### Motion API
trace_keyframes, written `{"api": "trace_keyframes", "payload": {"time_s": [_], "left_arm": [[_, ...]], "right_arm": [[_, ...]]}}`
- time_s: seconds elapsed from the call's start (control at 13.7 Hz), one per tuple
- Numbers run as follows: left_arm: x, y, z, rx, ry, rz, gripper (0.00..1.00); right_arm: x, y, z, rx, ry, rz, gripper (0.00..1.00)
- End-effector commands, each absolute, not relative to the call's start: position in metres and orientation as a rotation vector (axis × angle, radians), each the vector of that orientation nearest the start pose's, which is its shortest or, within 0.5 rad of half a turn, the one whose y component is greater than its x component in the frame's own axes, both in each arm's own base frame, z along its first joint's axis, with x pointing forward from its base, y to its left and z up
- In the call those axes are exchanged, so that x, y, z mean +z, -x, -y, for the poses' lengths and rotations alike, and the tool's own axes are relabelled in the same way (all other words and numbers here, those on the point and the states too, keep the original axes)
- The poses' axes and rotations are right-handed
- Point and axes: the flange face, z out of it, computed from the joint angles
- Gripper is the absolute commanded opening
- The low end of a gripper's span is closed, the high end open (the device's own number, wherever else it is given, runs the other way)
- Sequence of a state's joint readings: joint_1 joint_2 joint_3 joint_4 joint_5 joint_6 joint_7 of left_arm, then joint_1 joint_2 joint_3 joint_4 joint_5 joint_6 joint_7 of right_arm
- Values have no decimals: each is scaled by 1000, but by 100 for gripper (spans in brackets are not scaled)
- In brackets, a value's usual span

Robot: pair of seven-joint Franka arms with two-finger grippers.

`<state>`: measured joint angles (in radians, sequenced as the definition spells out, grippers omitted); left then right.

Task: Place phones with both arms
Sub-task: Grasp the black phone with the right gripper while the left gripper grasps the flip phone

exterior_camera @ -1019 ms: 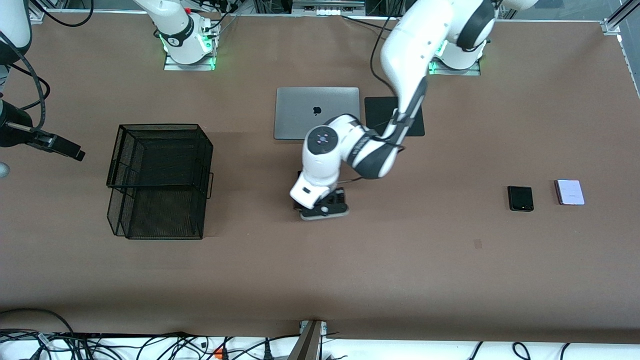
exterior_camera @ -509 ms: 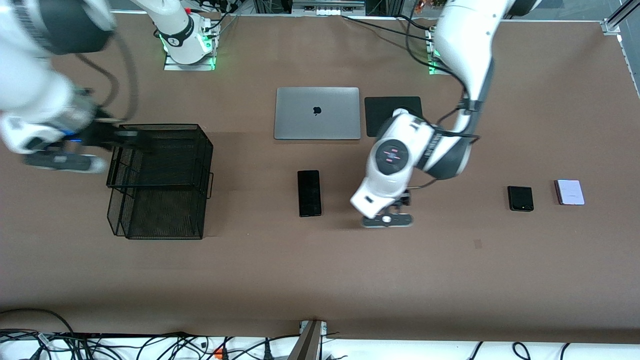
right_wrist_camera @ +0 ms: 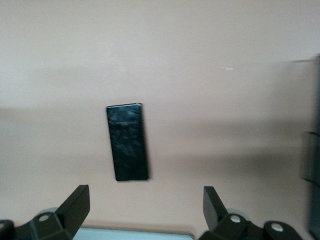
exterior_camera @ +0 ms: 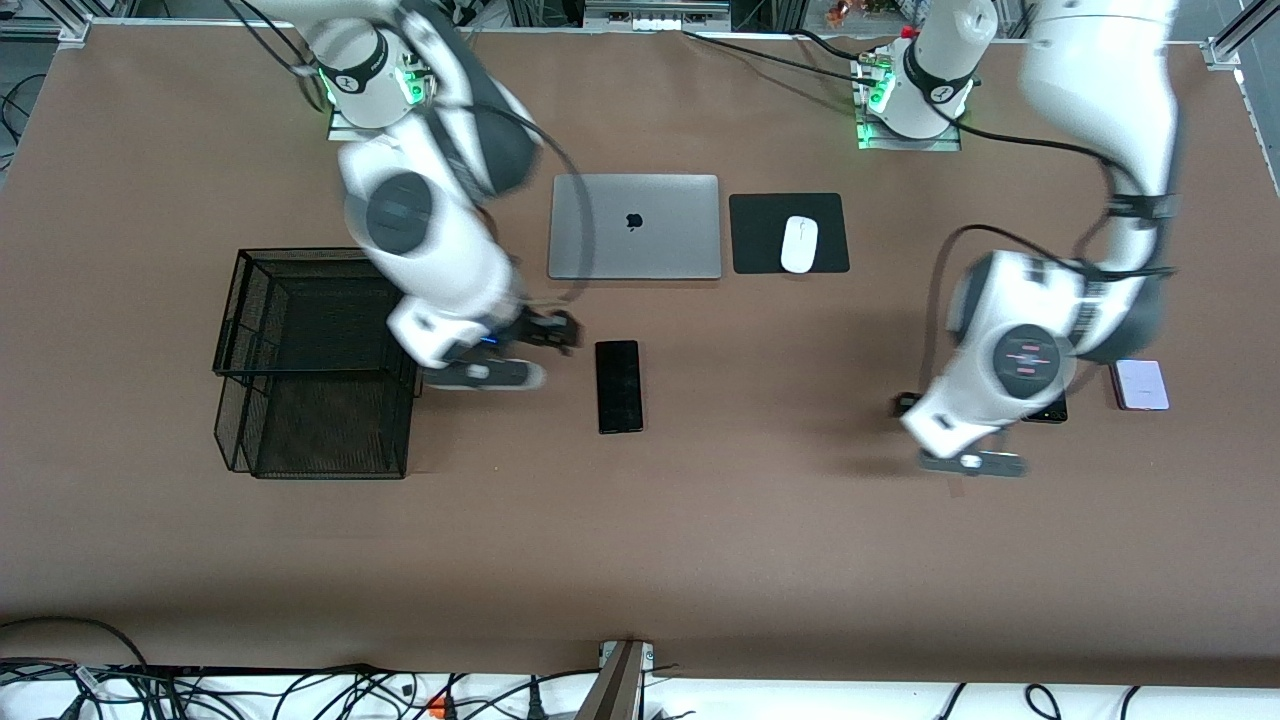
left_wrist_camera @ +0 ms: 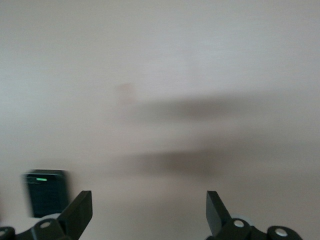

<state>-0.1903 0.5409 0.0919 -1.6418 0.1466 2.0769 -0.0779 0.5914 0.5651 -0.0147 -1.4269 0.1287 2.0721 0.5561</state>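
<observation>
The long black phone (exterior_camera: 619, 386) (right_wrist_camera: 127, 141) lies flat on the table, nearer the front camera than the laptop. My right gripper (exterior_camera: 530, 335) (right_wrist_camera: 145, 207) hangs open and empty between the basket and this phone. The small black phone (exterior_camera: 1050, 412) (left_wrist_camera: 47, 192) is largely hidden under the left arm's hand. The lavender phone (exterior_camera: 1140, 385) lies beside it, toward the left arm's end. My left gripper (exterior_camera: 975, 420) (left_wrist_camera: 147, 215) hovers open over bare table right beside the small black phone, with nothing between its fingers.
A black wire basket (exterior_camera: 320, 360) stands toward the right arm's end. A closed grey laptop (exterior_camera: 634, 226) and a white mouse (exterior_camera: 799, 243) on a black pad (exterior_camera: 760, 235) lie near the arms' bases.
The left arm swept from over the long black phone to the small phones, leaving it flat on the table. The right arm swung in past the basket to that phone's side.
</observation>
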Motion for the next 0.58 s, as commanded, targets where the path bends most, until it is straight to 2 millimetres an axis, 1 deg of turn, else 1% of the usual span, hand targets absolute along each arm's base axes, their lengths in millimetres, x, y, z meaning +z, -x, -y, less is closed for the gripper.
{"api": "trace_keyframes", "payload": {"time_s": [0.0,0.07,0.15,0.22,0.36,0.51], "left_arm": [[305,-663,-3,101,2955,-220,100],[301,-661,-29,85,2960,-235,100],[290,-657,-56,56,2972,-232,100],[279,-647,-78,8,2993,-200,100],[252,-627,-109,-59,3029,-162,100],[241,-615,-126,-68,3080,-121,100]], "right_arm": [[332,-603,-431,-56,2999,-67,100],[312,-598,-443,-70,3006,-40,100],[295,-593,-453,-72,3012,-27,100],[280,-585,-464,-78,3013,-14,100],[255,-575,-480,-124,3024,8,100],[228,-568,-487,-156,3067,21,100]]}}
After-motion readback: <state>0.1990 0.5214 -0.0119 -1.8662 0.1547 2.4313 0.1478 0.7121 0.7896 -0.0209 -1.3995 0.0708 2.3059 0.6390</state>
